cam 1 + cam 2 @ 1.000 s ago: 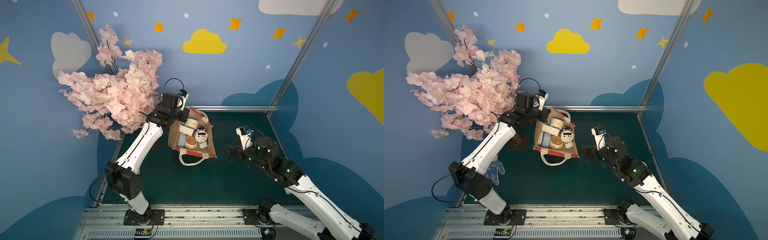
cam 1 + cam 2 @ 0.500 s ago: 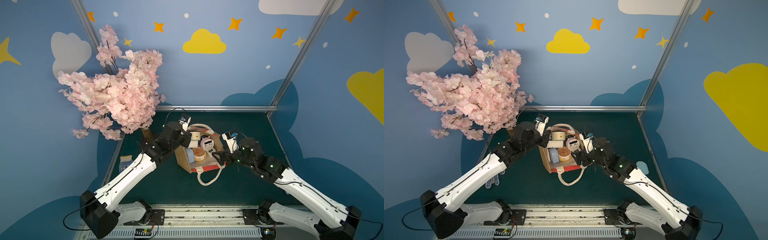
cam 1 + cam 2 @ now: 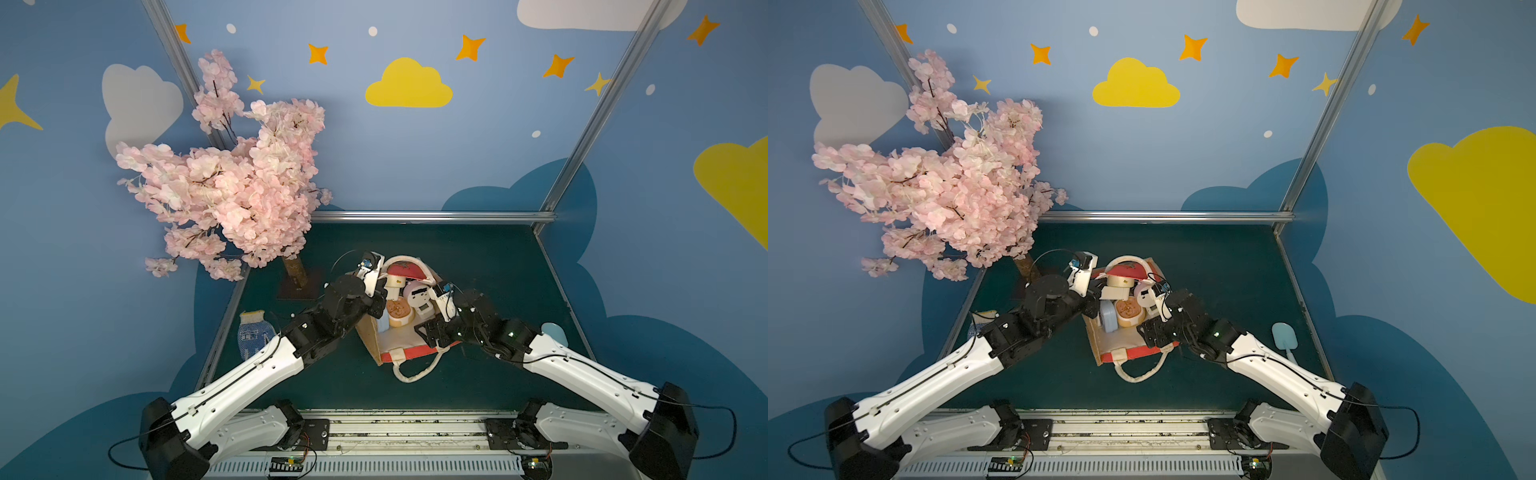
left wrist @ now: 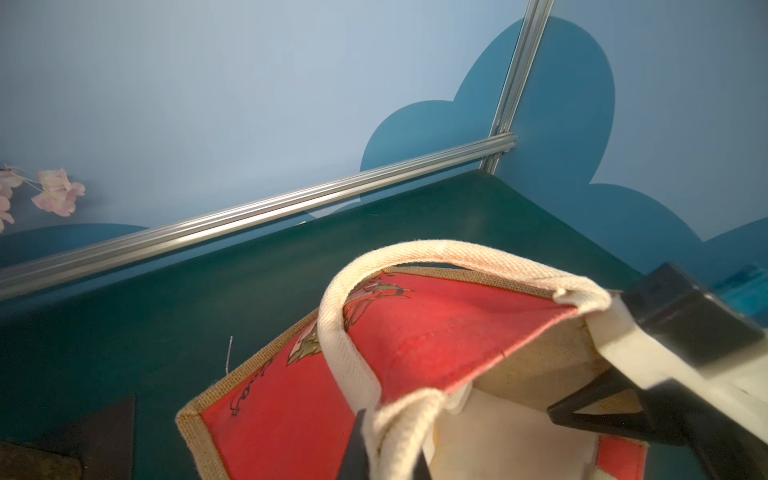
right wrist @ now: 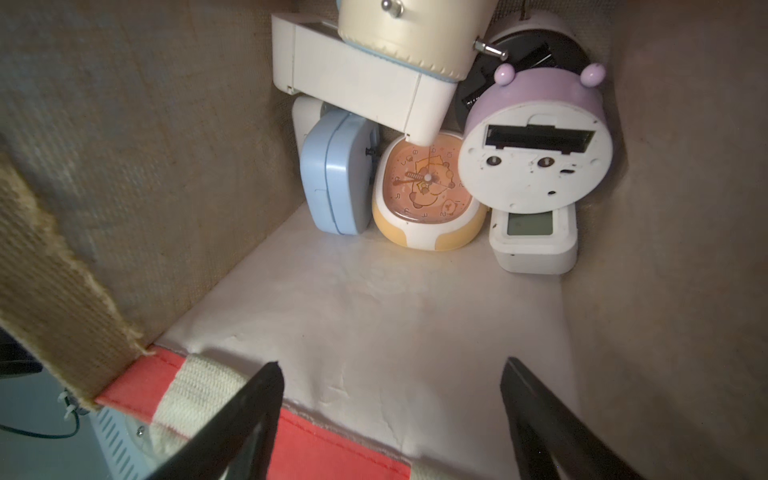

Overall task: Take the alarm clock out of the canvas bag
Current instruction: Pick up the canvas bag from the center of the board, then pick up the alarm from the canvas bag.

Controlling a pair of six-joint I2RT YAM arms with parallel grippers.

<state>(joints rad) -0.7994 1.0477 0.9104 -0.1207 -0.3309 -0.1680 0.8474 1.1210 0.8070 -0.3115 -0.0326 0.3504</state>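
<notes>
The alarm clocks (image 5: 428, 195) are lying heaped at the closed end of the canvas bag (image 5: 124, 166), which is resting tipped at the middle of the desk (image 3: 490, 266). Your left gripper (image 4: 386, 449) is clenching its handle (image 4: 345, 332), and your right gripper (image 5: 390, 363) is hanging released at its mouth. Dragging a lower clock is risking a collapse.

Both top views look steeply down from above the arm bases over the whole table (image 3: 478, 257), canvas bag (image 3: 399, 340) mid-frame; left wrist cam hugs its handle (image 4: 332, 328), right wrist cam looks into its mouth.

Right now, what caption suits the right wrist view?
Open right gripper at the canvas bag mouth, alarm clocks piled inside.
</notes>
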